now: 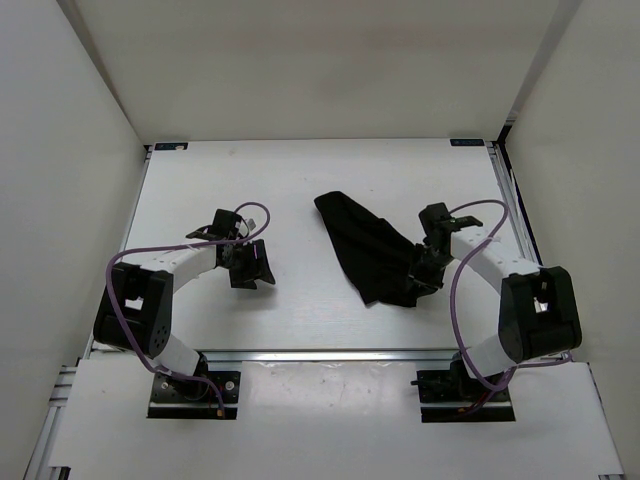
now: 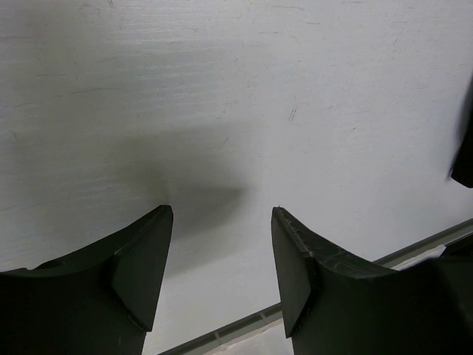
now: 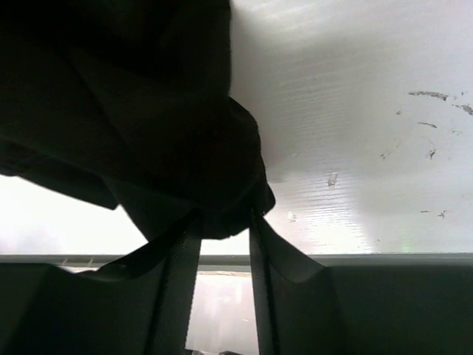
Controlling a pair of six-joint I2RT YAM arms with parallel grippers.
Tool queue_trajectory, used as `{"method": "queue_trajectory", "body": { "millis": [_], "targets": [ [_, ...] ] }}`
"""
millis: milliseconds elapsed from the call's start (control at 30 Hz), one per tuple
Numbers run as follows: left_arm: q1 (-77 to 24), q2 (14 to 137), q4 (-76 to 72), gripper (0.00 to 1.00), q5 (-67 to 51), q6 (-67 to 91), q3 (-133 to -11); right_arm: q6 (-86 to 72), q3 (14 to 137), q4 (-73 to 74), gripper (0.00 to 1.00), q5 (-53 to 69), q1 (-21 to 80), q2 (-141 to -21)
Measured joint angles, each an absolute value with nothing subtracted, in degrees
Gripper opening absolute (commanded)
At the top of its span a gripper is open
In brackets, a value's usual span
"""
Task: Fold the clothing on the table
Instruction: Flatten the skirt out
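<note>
Top external shows us the left gripper low over the table, left of centre and well apart from the clothing. Through the left wrist camera we see its fingers standing wide apart with only bare white surface between them. A sliver of black, which we take for the cloth, shows at the far right edge of that picture. The aluminium rail runs along the near edge of the table.

Moving right, the clothing lies as a crumpled black strip. It runs from a far-left corner near the middle of the table down to a near-right end.

At that near-right end we find the right gripper, down on the cloth's edge. From the right wrist camera, its fingers stand close together. A bunched fold of fabric lies between and beyond their tips, which are still closing, and the rest of the cloth spreads up and to the left.
</note>
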State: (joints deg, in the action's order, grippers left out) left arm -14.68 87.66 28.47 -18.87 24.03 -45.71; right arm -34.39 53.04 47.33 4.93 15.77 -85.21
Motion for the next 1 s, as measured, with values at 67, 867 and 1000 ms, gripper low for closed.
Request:
{"method": "queue_trajectory", "body": {
  "millis": [67, 867, 1000],
  "targets": [
    [-14.6, 87.7, 28.6, 0.67, -18.9, 24.0, -45.7, -34.2, 52.5, 47.3, 0.25, 4.4, 16.1, -85.2],
    [-13.8, 85.0, 27.1, 0.68, -19.8, 25.1, -42.8, -30.3, 100.2, 57.5, 0.00, -9.0, 14.9, -86.5],
    [-13.3, 84.2, 26.5, 0.67, -20.3, 25.5, -41.7, -28.5, 111.9, 60.0, 0.00, -12.0, 16.8, -91.7]
  ]
}}
